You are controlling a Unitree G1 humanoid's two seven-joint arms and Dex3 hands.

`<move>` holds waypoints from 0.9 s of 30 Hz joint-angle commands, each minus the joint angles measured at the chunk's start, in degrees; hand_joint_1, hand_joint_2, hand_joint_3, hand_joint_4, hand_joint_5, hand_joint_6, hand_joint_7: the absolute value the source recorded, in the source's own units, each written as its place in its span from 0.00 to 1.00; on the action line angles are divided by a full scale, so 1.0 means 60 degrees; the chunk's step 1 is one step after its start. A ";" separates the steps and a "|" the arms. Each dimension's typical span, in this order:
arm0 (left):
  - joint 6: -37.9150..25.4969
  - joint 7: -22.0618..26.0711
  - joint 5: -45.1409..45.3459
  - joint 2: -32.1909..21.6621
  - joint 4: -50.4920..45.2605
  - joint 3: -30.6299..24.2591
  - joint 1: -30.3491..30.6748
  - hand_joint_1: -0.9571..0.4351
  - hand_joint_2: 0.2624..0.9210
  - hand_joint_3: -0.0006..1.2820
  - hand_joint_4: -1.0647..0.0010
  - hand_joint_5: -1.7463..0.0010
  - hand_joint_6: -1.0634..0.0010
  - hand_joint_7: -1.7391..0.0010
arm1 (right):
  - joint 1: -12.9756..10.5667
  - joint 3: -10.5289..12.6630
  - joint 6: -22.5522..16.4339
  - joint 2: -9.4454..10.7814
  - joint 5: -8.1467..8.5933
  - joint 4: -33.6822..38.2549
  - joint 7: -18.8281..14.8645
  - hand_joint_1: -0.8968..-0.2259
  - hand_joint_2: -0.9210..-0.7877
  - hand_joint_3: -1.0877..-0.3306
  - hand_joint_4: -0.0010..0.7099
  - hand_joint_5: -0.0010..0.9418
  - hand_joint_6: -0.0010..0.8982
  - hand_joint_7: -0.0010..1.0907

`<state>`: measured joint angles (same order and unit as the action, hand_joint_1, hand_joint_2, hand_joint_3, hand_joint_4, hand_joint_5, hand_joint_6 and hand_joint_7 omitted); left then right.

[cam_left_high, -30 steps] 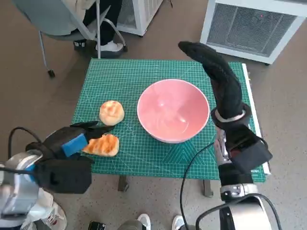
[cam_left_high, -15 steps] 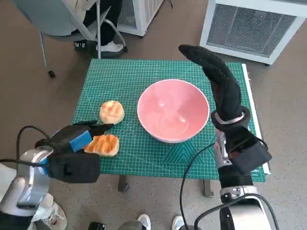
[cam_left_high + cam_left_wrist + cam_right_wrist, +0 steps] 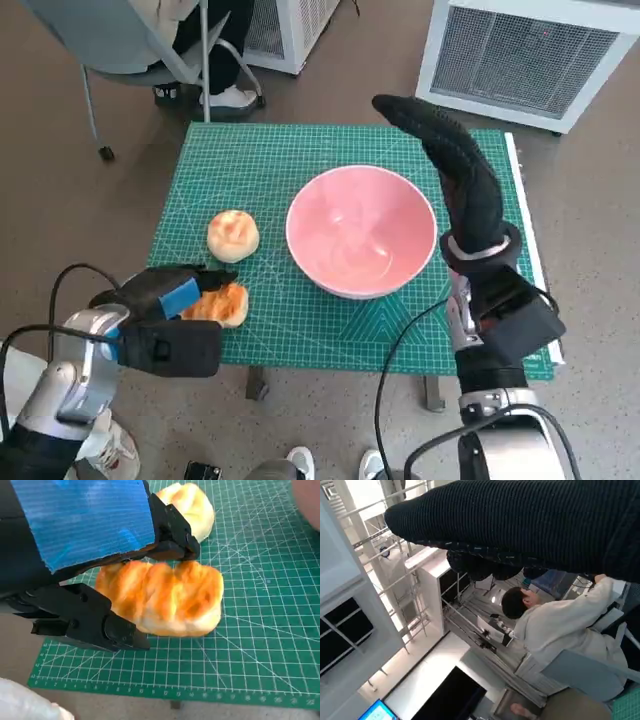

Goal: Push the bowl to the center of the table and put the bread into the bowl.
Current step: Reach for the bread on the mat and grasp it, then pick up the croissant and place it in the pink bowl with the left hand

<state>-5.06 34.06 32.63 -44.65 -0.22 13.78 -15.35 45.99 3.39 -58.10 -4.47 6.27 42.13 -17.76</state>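
1. Surface [image 3: 300, 170]: small, covered by a green cutting mat printed with a fine white grid.
2. Bowl [image 3: 361, 231]: pink, round, smooth and glossy, wide rim. It sits on the mat slightly toward the robot's right of middle. Nothing lies in it.
3. Bread [image 3: 162, 596]: oblong loaf, golden-brown ridged crust, paler at the sides. It lies on the mat near the front left corner, well apart from the bowl.
4. Bun [image 3: 233, 235]: round, pale with a toasted top, on the mat just behind the bread and left of the bowl; also seen in the left wrist view [image 3: 192, 507].
5. Left hand [image 3: 175, 296]: black hard plastic, blue tape over its back. In the left wrist view one finger [image 3: 170, 532] lies over the top of the bread and the thumb [image 3: 85, 617] sits along its near side. The hand brackets the loaf; whether it grips firmly cannot be told.
6. Right hand [image 3: 450, 160]: black knitted glove, fingers stretched out straight and close together, holding nothing. It is raised well above the table, clear of the bowl.
7. Right wrist view: knit glove across the picture, a person [image 3: 560, 625] in a pale top beyond it.
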 commanded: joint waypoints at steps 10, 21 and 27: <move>0.0223 0.0567 -0.1024 -0.0428 -0.1776 -0.1232 0.0490 0.69 0.93 0.11 0.31 0.35 0.43 0.31 | -0.0299 -0.0040 0.0073 -0.0016 0.0006 0.0064 0.0008 0.46 0.00 0.28 0.37 0.11 0.00 0.69; -0.0108 0.0626 -0.1999 -0.0250 -0.3441 -0.2341 -0.0313 0.69 0.94 0.11 0.31 0.38 0.44 0.29 | -0.0276 -0.0011 0.0093 -0.0015 0.0102 0.0172 -0.0030 0.45 0.00 0.28 0.36 0.12 0.00 0.69; 0.0013 0.0330 -0.2130 0.0047 -0.3630 -0.2347 -0.1300 0.69 0.94 0.10 0.33 0.36 0.41 0.31 | -0.0246 0.0028 0.0116 -0.0021 0.0260 0.0212 -0.0121 0.46 0.00 0.29 0.36 0.12 0.00 0.68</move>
<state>-5.56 37.25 21.04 -45.56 -20.68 -0.06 -19.62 45.46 3.46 -58.11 -4.50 6.74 42.60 -17.68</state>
